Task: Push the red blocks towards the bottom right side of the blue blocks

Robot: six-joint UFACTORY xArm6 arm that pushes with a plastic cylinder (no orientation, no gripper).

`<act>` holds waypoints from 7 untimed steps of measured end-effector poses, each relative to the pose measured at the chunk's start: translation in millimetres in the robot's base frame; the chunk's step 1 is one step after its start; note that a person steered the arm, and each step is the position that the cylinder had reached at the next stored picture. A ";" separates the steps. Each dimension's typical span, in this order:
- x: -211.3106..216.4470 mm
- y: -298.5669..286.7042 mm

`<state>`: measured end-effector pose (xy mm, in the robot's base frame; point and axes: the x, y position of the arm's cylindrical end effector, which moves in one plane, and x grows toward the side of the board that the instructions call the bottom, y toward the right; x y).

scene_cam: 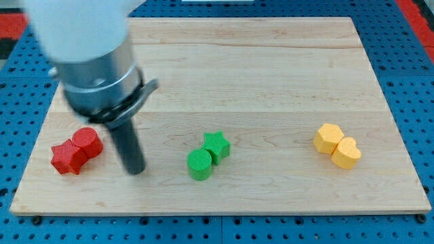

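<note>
A red star block (66,158) and a red round block (87,143) lie touching each other near the board's left edge, toward the view's bottom. My tip (135,170) rests on the board just right of the red blocks, a short gap away from them. No blue blocks show in the view; the arm's body hides part of the board's upper left.
A green round block (199,165) and a green star block (217,146) touch near the board's bottom centre. Two yellow blocks, a hexagon (329,137) and a heart (346,154), touch at the right. The wooden board (271,68) lies on a blue perforated surface.
</note>
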<state>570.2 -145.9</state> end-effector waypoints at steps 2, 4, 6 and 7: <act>18.9 -137.5; -1.5 -86.1; -40.1 -59.6; -62.8 -46.6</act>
<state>507.4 -192.4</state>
